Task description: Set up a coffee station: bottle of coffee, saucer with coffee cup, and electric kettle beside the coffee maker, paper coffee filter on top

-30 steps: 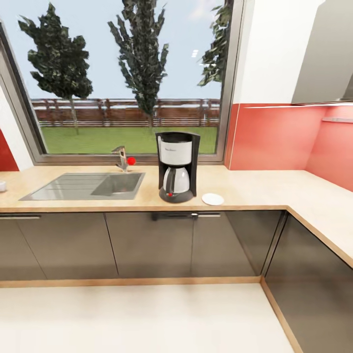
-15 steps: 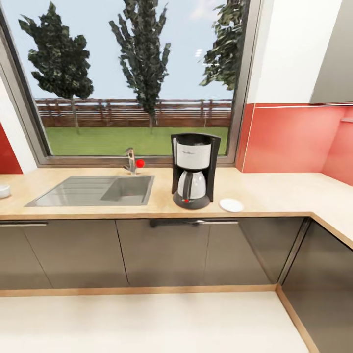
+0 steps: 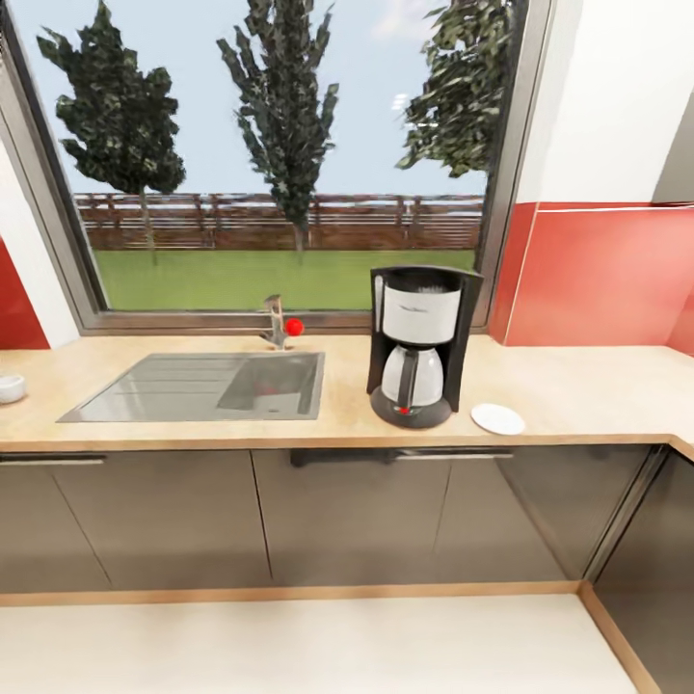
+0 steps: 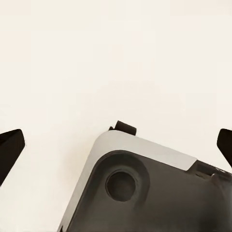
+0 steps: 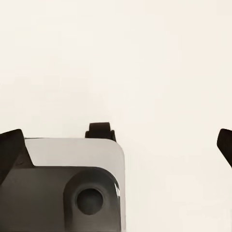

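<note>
Coffee maker (image 3: 417,349) on countertop (image 3: 578,390), beside saucer (image 3: 497,418).

the coffee maker (image 3: 420,347) stands on the countertop (image 3: 578,386) before the window (image 3: 280,154); the saucer (image 3: 497,418) lies just beside it at four o'clock; the sink (image 3: 202,386) is set in the countertop at its nine o'clock; the tap (image 3: 277,323) stands behind the sink; a small bowl (image 3: 10,387) sits at the countertop's far left.

My left gripper (image 4: 116,145) hangs with its jaws spread wide, holding nothing (dark fingertips (image 4: 10,145) at the frame's edges); my right gripper (image 5: 116,145) likewise, above my base (image 5: 72,183).
</note>
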Robot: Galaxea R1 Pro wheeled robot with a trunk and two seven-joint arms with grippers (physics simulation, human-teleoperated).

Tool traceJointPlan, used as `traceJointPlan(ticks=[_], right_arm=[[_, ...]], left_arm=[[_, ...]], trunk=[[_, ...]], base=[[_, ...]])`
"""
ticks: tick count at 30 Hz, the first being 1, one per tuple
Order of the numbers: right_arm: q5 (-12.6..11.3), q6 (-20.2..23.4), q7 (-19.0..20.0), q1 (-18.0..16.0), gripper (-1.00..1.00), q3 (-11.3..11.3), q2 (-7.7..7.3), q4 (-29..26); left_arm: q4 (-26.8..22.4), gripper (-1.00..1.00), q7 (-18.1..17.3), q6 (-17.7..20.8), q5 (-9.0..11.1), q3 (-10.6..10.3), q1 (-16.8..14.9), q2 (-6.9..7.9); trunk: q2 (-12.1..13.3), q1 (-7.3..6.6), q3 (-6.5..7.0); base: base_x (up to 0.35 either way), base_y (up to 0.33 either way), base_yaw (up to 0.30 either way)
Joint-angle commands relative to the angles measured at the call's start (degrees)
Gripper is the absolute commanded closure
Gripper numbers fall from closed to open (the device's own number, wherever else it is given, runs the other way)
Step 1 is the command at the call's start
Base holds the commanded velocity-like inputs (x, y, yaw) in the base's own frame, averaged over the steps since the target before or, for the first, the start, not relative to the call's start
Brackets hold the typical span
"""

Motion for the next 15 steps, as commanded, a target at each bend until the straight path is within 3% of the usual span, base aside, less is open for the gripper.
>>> traceJointPlan(ticks=[1, 15], right_arm=[[-0.2, -0.3, -0.1, -0.1, -1.00, 0.1, 0.03, 0.2], [-0.2, -0.3, -0.1, 0.0, -1.00, 0.1, 0.18, 0.2]], left_arm=[[-0.1, -1.00, 0.3, -0.1, 0.1, -0.4, 0.0, 0.03], [-0.1, -1.00, 0.3, -0.2, -0.1, -0.4, 0.0, 0.06]], trunk=[[0.0, 0.02, -0.05], [0.0, 0.02, -0.05]], base=[[0.178, 0.295, 0.000], [0.157, 0.305, 0.000]])
